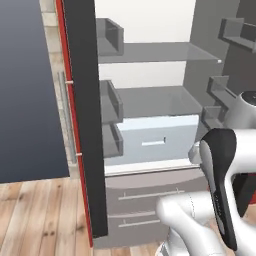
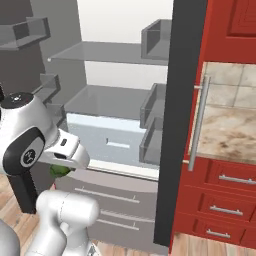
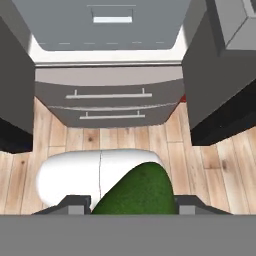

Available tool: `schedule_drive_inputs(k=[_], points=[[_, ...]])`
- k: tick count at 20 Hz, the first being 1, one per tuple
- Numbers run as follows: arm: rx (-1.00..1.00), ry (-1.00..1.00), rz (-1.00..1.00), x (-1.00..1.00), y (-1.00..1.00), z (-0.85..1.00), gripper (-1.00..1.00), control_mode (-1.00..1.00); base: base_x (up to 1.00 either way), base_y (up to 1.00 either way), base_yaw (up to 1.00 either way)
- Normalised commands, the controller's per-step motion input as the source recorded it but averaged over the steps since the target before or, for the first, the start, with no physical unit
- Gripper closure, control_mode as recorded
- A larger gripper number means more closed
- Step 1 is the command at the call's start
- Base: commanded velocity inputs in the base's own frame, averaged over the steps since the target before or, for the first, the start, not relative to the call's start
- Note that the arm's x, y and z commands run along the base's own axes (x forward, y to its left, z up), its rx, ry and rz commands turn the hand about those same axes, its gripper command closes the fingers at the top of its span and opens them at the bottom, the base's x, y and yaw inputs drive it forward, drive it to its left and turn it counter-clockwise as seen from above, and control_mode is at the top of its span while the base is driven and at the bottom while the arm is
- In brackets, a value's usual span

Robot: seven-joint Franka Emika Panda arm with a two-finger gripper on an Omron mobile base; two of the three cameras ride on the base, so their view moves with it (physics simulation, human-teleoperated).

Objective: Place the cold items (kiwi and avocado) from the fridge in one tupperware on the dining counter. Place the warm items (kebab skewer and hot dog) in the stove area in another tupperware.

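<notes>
Much of my avocado (image 3: 137, 192) is cut off at the bottom of my hand view, so I see just its dark green, rounded top rising between my two finger tips; from the right base view only a small green patch (image 2: 59, 171) peeks out beneath my white wrist. My gripper (image 3: 131, 204) itself is barely visible, its finger tips (image 3: 75, 202) showing as short grey stubs on either side of the fruit. My jaws stand partly apart and are closed against the avocado, which sits squarely between them. My arm is folded back close to my base, the forearm raised in front of the open fridge (image 1: 150, 100) and the hand turned so that it looks down and forward at the wooden floor (image 3: 125, 140) and the fridge's lower drawers (image 3: 107, 102). In the left base view my dark arm joint stands just right of the pale crisper drawer (image 1: 155, 140). The glass shelves (image 2: 105, 52) above it look bare, though their far corners are hard to make out. The fridge door (image 1: 85, 115) stands open, edge on.
</notes>
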Motion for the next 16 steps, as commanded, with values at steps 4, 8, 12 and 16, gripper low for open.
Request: schedule_drive_inputs(k=[4,8,12,16], points=[[0.0,0.0,0.0,0.0,0.0,0.0,1.0,1.0,-0.71,0.18,-0.05],[0.0,0.0,0.0,0.0,0.0,0.0,1.0,1.0,-0.5,0.09,-0.18],[0.0,0.0,0.0,0.0,0.0,0.0,1.0,1.0,-0.05,0.0,-0.54],[0.0,0.0,0.0,0.0,0.0,0.0,1.0,1.0,-0.21,-0.03,-0.7]])
